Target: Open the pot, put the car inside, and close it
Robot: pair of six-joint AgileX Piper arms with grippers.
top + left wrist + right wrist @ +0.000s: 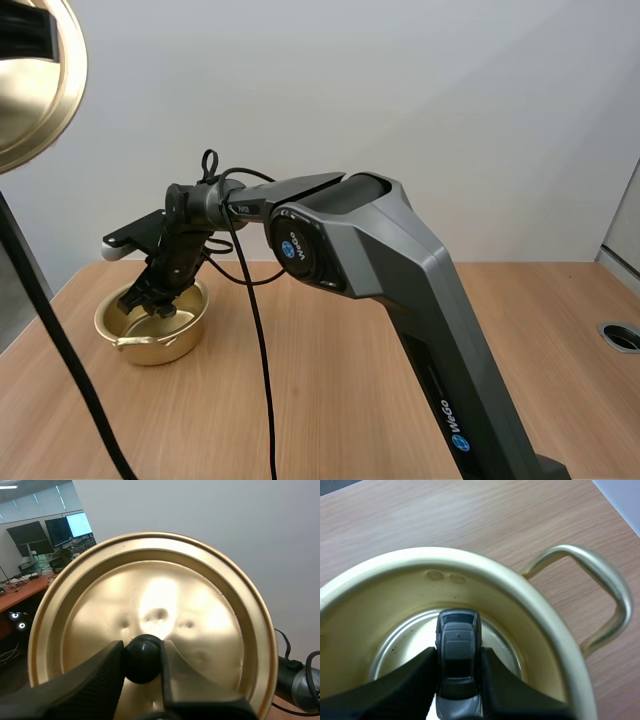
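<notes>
Left gripper (pixel 141 652) is clamped on the black knob (pixel 142 665) of the lid (pixel 150 590). The brass lid is held up in the air on the left side, well clear of the tabletop (pixel 340 400), so the pot is already open.

Right gripper (pixel 458 656) pinches the grey toy car (pixel 457 637) by its two sides, roof facing up toward the wrist. The arm reaches across from the right. The car hangs inside the rim of the pot (pixel 560 645), over the middle of the pot floor. Cannot tell if the wheels touch the bottom.

The pot sits near the tabletop's left edge, toward the far left corner, with one loop handle (pixel 615 600) sticking out on the side.

Step in hand, as I judge it, is releasing the car in the pot:
- Go down a little more so the car does not drop and bounce on the metal.
- Spread the fingers just enough to free it, since the pot wall is close on both sides.
- Lift straight up, not sideways; a finger catching the rim could drag the light pot.
- Clear the right arm away from the pot before the lid comes over.
- For closing, bring the lid level and centred on the rim. It hangs from the knob alone and may tilt.
</notes>
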